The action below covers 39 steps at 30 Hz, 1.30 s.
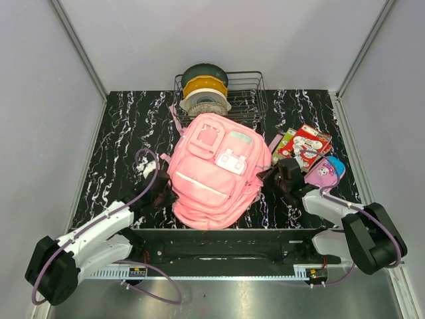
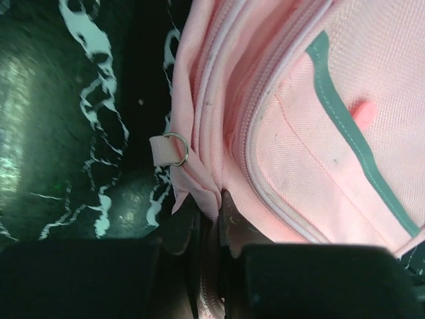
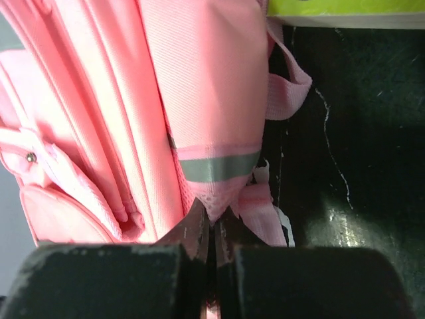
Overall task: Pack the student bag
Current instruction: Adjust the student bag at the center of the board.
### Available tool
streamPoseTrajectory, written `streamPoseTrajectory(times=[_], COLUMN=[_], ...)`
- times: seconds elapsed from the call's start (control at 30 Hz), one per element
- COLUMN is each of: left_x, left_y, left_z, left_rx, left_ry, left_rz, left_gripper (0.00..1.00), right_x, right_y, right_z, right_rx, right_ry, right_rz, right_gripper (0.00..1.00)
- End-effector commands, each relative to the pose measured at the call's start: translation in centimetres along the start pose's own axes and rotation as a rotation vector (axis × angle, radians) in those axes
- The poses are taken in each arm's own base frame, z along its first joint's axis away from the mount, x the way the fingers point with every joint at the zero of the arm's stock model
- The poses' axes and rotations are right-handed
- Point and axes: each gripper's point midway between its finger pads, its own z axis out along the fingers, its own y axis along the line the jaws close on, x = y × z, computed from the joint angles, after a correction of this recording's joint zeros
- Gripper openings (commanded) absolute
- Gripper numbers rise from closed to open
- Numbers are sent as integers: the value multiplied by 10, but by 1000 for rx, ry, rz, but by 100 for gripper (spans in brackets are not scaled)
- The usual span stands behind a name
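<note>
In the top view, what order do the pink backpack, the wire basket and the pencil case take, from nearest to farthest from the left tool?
1. pink backpack: pinched by the left tool at its left edge.
2. wire basket: behind the backpack, at the far edge.
3. pencil case: across the table, right of the backpack.
</note>
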Motion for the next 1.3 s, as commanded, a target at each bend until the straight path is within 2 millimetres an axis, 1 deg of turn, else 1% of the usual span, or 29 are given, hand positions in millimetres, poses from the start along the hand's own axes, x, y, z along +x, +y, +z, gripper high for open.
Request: streamPoseTrajectory(times=[0.0, 0.1, 0.2, 0.23, 0.3, 0.33, 0.37, 0.4, 0.43, 0.47, 0.5, 0.57, 0.63, 0.67, 0.7, 0.73, 0.77, 0.8, 0.83, 0.87, 0.93, 1.0, 1.03, 1.1, 1.13, 1.17, 1.2, 1.23, 1.27], left_x=[-80, -99, -105, -102, -100, -98, -97, -94, -93, -92, -91, -90, -93, -93, -95, -96, -97, -98, -100, -98, -99, -83, -82, -66, -61, -55, -42, -38, -35], left_y=[-15, -5, -6, -5, -8, -8, -8, -6, -4, -3, 0, 1, 2, 2, 2, 2, 1, 1, 0, 4, 2, 4, 1, 10, 5, -9, -11, -18, -19], left_z=[-11, -14, -15, -12, -12, -11, -11, -10, -10, -10, -9, -8, -7, -6, -6, -6, -8, -10, -13, -17, -26, -28, -33, -32, -33, -38, -34, -36, -35], left_rx=[12, 7, 11, 4, 22, 25, 28, 23, 21, 19, 13, 9, 0, -1, -5, -8, -5, -7, -7, -23, -9, 19, 45, 45, 79, 166, 198, 229, 224], left_ry=[-219, -243, -238, -223, -200, -193, -192, -184, -184, -186, -183, -181, -191, -190, -191, -191, -194, -196, -203, -197, -211, -165, -175, -138, -127, -109, -77, -65, -73], left_rz=[39, 42, 72, 85, 102, 110, 114, 116, 116, 113, 112, 116, 114, 117, 114, 118, 122, 125, 126, 126, 107, 92, 75, 47, 9, -7, -14, -46, -50], left_gripper=[0, 0, 11, 18, 18, 21, 29, 32, 35, 39, 40, 39, 36, 36, 38, 40, 46, 60, 77, 83, 90, 91, 93, 94, 95, 95, 95, 95, 95], right_x=[10, 27, 41, 45, 51, 52, 53, 50, 51, 47, 43, 39, 35, 38, 36, 38, 37, 37, 38, 35, 35, 35, 35, 37, 38, 40, 42, 45, 49], right_y=[28, 28, 33, 36, 40, 39, 39, 43, 39, 36, 40, 35, 38, 32, 32, 27, 27, 24, 19, 16, 10, 6, 5, 3, 1, -2, -6, -7, -9], right_z=[-13, -15, -16, -16, -14, -14, -14, -14, -16, -15, -19, -23, -29, -33, -36, -39, -40, -43, -45, -48, -52, -58, -60, -65, -66, -67, -69, -70, -73], right_rx=[-129, -149, -191, -205, -224, -219, -216, -225, -204, -188, -195, -169, -173, -150, -153, -138, -138, -134, -112, -102, -77, -64, -61, -59, -57, -50, -39, -38, -46], right_ry=[87, 189, 283, 305, 351, 366, 374, 366, 374, 355, 336, 323, 309, 325, 320, 328, 322, 314, 317, 300, 303, 304, 303, 310, 314, 322, 337, 350, 367], right_rz=[-136, -201, -238, -243, -249, -254, -260, -283, -291, -311, -324, -342, -370, -373, -380, -380, -382, -385, -383, -385, -390, -397, -396, -395, -394, -390, -391, -393, -390], right_gripper=[1, 0, 6, 10, 19, 27, 44, 52, 59, 68, 70, 72, 73, 74, 75, 75, 75, 76, 77, 77, 81, 82, 82, 82, 84, 85, 85, 85, 84])
